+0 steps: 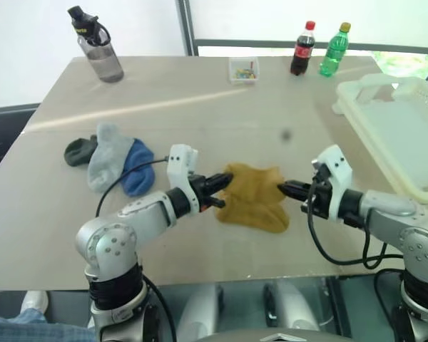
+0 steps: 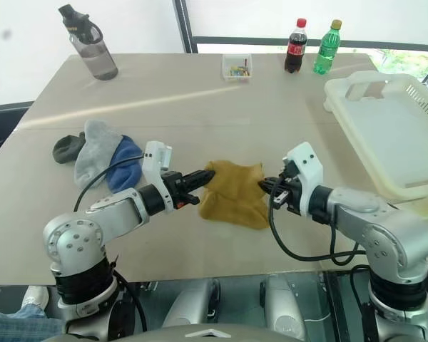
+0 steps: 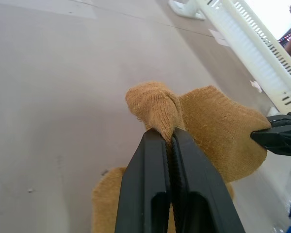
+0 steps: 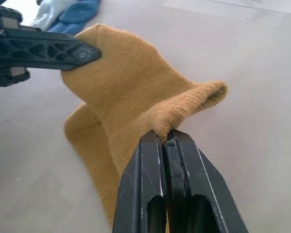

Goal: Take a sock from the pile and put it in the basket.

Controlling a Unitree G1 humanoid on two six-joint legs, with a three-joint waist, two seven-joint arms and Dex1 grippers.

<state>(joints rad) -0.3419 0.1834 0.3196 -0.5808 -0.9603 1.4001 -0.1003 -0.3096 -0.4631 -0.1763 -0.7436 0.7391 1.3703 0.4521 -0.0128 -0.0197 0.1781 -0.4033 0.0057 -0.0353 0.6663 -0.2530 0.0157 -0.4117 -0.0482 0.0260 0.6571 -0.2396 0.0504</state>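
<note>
Ribbed mustard knit stretches between my two grippers: the sock point(image 1: 253, 203) hangs slack over the matte beige surface point(image 1: 200, 107), its lower fold resting there. My left gripper point(image 3: 170, 137) has its black fingers clamped on one bunched edge, my right gripper point(image 4: 163, 138) pinches the cuff. The pile point(image 1: 110, 160) lies left; the slotted white plastic basket point(image 1: 406, 135) is cut off at right.
</note>
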